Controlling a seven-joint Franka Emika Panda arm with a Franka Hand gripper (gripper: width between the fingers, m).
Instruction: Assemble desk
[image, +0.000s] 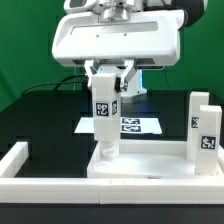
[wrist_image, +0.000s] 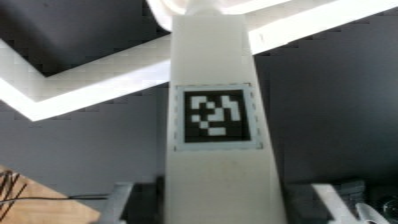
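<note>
My gripper (image: 105, 84) is shut on a white block leg (image: 105, 118) and holds it upright by its upper part. The leg's lower end hangs just above the flat white desk top (image: 150, 166), near that top's end on the exterior view's left. Two more tagged legs (image: 204, 128) stand upright at the top's other end. In the wrist view the held leg (wrist_image: 217, 90) runs away from the camera with its black-and-white tag (wrist_image: 217, 117) facing me. My gripper (wrist_image: 222, 206) has one finger on each side of it.
The marker board (image: 135, 125) lies flat on the black table behind the desk top. White border rails (image: 22, 158) run along the exterior view's left and front. A green wall stands behind, and cables trail at the back left.
</note>
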